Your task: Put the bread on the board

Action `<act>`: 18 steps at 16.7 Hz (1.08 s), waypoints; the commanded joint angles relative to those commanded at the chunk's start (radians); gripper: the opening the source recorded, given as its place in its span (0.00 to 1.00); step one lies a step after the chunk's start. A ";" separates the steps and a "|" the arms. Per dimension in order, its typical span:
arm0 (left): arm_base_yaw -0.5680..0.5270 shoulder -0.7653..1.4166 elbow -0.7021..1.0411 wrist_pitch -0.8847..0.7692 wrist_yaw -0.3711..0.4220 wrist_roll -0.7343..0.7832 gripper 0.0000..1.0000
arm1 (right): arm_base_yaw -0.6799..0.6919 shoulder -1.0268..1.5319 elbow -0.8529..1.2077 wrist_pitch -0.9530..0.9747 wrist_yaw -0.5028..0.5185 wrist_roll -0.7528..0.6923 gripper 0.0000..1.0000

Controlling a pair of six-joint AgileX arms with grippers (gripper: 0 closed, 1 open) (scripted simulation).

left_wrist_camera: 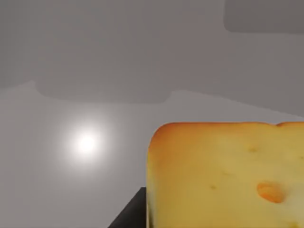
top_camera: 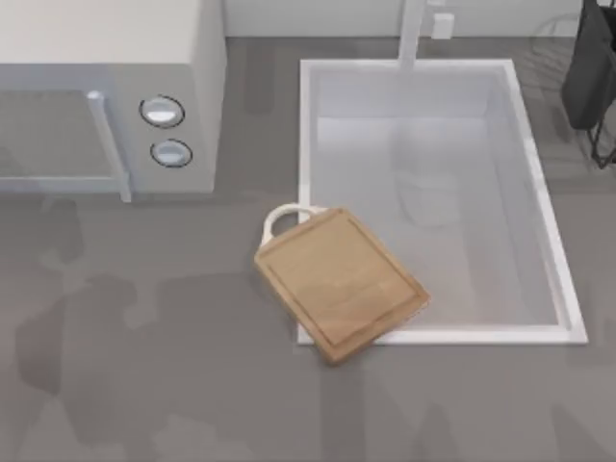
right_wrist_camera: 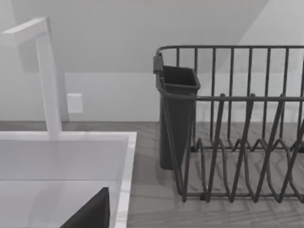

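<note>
**Bread close to left wrist camera; board bare at sink edge**

Top view: the board (top_camera: pixel 342 286) lies skewed on the counter (top_camera: pixel 144 366), its 3 o'clock corner overhanging the sink (top_camera: pixel 539 207). Its white loop handle (top_camera: pixel 286 216) points to 11 o'clock. A microwave (top_camera: pixel 111 96) stands at 10 o'clock, a dish rack (top_camera: pixel 589 72) at 2 o'clock.

Left wrist view: the bread (left_wrist_camera: pixel 223 175) looms close to the lens. Whether the left tool is clamped on it cannot be told.

Right wrist view: faucet (right_wrist_camera: pixel 45 76), sink rim and dish rack. Right tool state cannot be told.

Risk, as judged: the board overhangs the basin, so a release toward that corner could tip the board or drop the bread into the sink.
</note>
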 joint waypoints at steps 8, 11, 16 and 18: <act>-0.289 0.169 0.161 -0.116 0.088 0.789 0.00 | 0.000 0.000 0.000 0.000 0.000 0.000 1.00; -0.409 0.276 0.224 -0.172 0.124 1.143 0.00 | 0.000 0.000 0.000 0.000 0.000 0.000 1.00; -0.591 0.462 0.350 -0.232 0.159 1.722 0.00 | 0.000 0.000 0.000 0.000 0.000 0.000 1.00; -0.654 0.527 0.412 -0.235 0.157 1.934 0.00 | 0.000 0.000 0.000 0.000 0.000 0.000 1.00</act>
